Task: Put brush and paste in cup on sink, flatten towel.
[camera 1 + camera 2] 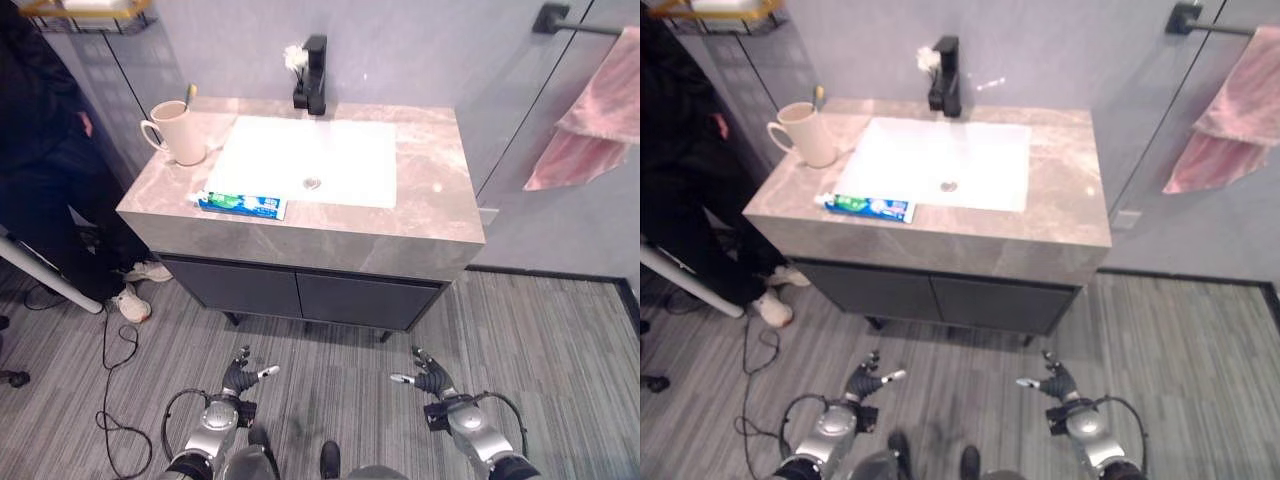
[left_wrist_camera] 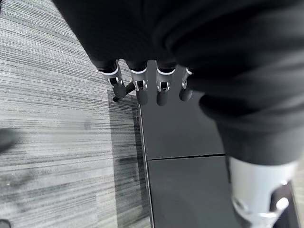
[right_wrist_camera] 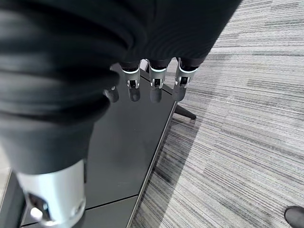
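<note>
A cream cup (image 1: 178,131) stands at the back left of the grey sink counter (image 1: 430,215), with a brush handle (image 1: 189,95) sticking out of it. The blue and green paste tube (image 1: 240,204) lies flat near the counter's front left edge, in front of the basin. A pink towel (image 1: 592,118) hangs bunched on a dark wall bar at the right. My left hand (image 1: 238,382) and right hand (image 1: 432,381) hang low over the floor in front of the cabinet. Both are open and hold nothing, as their relaxed fingers (image 2: 141,88) (image 3: 154,85) show in the wrist views.
A white basin (image 1: 300,160) with a black tap (image 1: 312,76) fills the counter's middle. A dark cabinet (image 1: 300,292) sits below it. A person in dark clothes (image 1: 40,160) stands at the left beside a white pole. A wire shelf (image 1: 85,14) hangs at the top left.
</note>
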Robot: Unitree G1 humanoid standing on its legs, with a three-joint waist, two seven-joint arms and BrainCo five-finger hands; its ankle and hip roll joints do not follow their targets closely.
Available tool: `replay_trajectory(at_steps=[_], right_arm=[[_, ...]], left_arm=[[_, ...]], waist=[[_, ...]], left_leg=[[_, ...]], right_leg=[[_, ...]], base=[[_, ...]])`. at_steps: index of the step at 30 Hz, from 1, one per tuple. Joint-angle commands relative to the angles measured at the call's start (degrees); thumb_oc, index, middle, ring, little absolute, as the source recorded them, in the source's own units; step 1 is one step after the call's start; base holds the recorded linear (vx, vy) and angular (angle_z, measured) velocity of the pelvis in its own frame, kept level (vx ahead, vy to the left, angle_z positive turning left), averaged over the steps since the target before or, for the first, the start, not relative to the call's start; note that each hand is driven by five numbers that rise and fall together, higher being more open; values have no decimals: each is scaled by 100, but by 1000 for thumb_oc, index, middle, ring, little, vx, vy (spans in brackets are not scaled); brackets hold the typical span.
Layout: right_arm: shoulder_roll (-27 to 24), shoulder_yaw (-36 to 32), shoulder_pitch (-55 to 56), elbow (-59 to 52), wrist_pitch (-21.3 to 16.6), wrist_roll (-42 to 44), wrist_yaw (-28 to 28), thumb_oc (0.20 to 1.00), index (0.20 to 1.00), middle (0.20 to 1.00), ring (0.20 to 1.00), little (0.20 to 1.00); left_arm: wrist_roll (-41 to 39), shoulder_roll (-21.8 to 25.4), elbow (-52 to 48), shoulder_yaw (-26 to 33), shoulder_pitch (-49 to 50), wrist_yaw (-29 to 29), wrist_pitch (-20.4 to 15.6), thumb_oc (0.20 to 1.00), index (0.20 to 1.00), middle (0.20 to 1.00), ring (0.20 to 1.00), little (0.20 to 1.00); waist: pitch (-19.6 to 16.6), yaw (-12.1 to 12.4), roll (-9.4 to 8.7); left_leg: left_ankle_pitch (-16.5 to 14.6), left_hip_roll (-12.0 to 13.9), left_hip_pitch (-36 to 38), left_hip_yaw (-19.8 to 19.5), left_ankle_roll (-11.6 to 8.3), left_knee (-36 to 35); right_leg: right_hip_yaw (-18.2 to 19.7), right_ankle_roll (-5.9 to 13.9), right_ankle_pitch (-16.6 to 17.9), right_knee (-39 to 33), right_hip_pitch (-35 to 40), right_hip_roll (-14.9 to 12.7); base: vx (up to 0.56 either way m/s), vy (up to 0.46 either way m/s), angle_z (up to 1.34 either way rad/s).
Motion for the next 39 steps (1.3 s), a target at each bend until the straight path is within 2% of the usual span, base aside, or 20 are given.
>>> replay_trajectory(at_steps=[1,3,6,10,13,15,17,18,19,20,22,23,24,25,28,32,33,39], right_arm=[[-141,-27,120,-389,-181,-283,-30,1000,1000,1000,1000,1000],[-92,112,131,-344,-186,-453,43,1000,1000,1000,1000,1000],[-48,132,195,-312,-189,-515,110,1000,1000,1000,1000,1000],[27,7,291,-261,-176,-473,149,1000,1000,1000,1000,1000],[55,-14,306,-276,-147,-524,203,1000,1000,1000,1000,1000],[50,-13,236,-240,-131,-608,212,1000,1000,1000,1000,1000],[14,32,96,-292,-134,-630,224,1000,1000,1000,1000,1000],[14,33,95,-293,-133,-630,224,1000,1000,1000,1000,1000],[-33,44,92,-367,-165,-674,253,1000,1000,1000,1000,1000],[-47,43,91,-367,-171,-674,272,1000,1000,1000,1000,1000],[-65,23,9,-307,-191,-675,256,1000,1000,1000,1000,1000],[-82,30,-50,-278,-203,-685,251,1000,1000,1000,1000,1000],[-103,60,-132,-262,-213,-714,260,1000,1000,1000,1000,1000],[-175,64,-139,-296,-198,-765,306,1000,1000,1000,1000,1000],[-342,32,-108,-239,-236,-872,318,1000,1000,1000,1000,1000],[-604,-270,93,-20,-347,-736,320,1000,1000,1000,1000,1000],[-640,-362,135,76,-406,-655,280,1000,1000,1000,1000,1000],[-724,-449,432,219,-605,-589,248,1000,1000,1000,1000,1000]], left_arm=[[154,52,77,-74,-128,126,-187,1000,1000,1000,1000,1000],[87,81,257,86,40,171,-196,1000,1000,1000,1000,1000],[141,127,325,129,154,168,-191,1000,1000,1000,1000,1000],[270,253,236,107,178,148,-195,1000,1000,1000,1000,1000],[344,346,84,116,255,142,-202,1000,1000,1000,1000,1000],[405,430,-181,82,327,99,-191,1000,1000,1000,1000,1000],[436,578,-415,70,376,45,-203,1000,1000,1000,1000,1000],[436,579,-420,72,379,44,-200,1000,1000,1000,1000,1000],[664,705,-619,-2,569,-46,-209,1000,1000,1000,1000,1000],[770,760,-648,-32,628,-104,-219,1000,1000,1000,1000,1000],[924,835,-568,-68,694,-144,-243,1000,1000,1000,1000,1000],[967,880,-599,-86,710,-157,-265,1000,1000,1000,1000,1000],[993,937,-636,-103,725,-174,-280,1000,1000,1000,1000,1000],[1034,1025,-756,-121,765,-196,-305,1000,1000,1000,1000,1000],[1268,1191,-966,-138,969,-286,-373,1000,1000,1000,1000,1000],[1615,1707,-1592,-145,1450,-376,-619,1000,1000,1000,1000,1000],[1816,1973,-1936,-236,1550,-367,-762,1000,1000,1000,1000,1000],[2528,3124,-3229,-260,1939,-159,-1231,1000,1000,1000,1000,1000]], waist=[[51,127,67],[-6,310,149],[-132,359,179],[-177,344,106],[-236,368,86],[-225,409,101],[-135,427,188],[-135,431,186],[-111,435,236],[-100,413,235],[-88,448,264],[-65,436,278],[-20,422,270],[42,419,204],[33,528,145],[-42,706,192],[-28,785,225],[-84,885,304]], left_leg=[[603,14,314,-210,75,-190],[971,180,336,-748,-96,-775],[854,124,464,-903,-51,-595],[409,-187,337,-771,193,-1],[101,-407,367,-619,377,179],[34,-525,466,-557,476,129],[52,-498,600,-525,539,-33],[56,-498,605,-520,538,-42],[29,-541,780,-528,561,-250],[33,-588,874,-571,562,-322],[-2,-539,1042,-556,508,-441],[-17,-501,1092,-588,482,-467],[-60,-463,1147,-660,441,-459],[-119,-464,1156,-787,410,-327],[-76,-436,1151,-943,334,-376],[125,-353,1045,-1349,174,-605],[202,-335,1010,-1442,105,-703],[272,-317,989,-1631,34,-855]], right_leg=[[405,756,-137,311,-64,-525],[764,806,-408,394,255,-451],[966,870,-598,536,417,-544],[1057,1070,-606,807,453,-948],[1135,1226,-334,1082,251,-1213],[1170,1315,203,1503,-45,-1343],[1050,1279,389,1972,-410,-1236],[1056,1278,382,1988,-420,-1236],[814,1254,225,1984,-607,-1062],[754,1241,130,1859,-621,-999],[403,1237,83,1323,-727,-1156],[346,1254,143,1102,-804,-1227],[377,1278,248,854,-880,-1291],[562,1350,262,749,-774,-1335],[373,1298,229,542,-594,-1304],[-21,1237,158,278,-330,-1201],[-160,1242,134,218,-283,-1191],[-406,1259,68,138,-135,-1201]], base=[[494,145,-42],[603,225,-70],[349,229,-91],[230,276,-39],[149,262,-5],[114,241,-22],[54,196,-15],[87,216,-8],[127,170,-3],[178,187,-7],[129,2,2],[112,-85,0],[134,-121,3],[118,-133,24],[47,-158,76],[31,-175,64],[3,-138,66],[29,-58,50]])
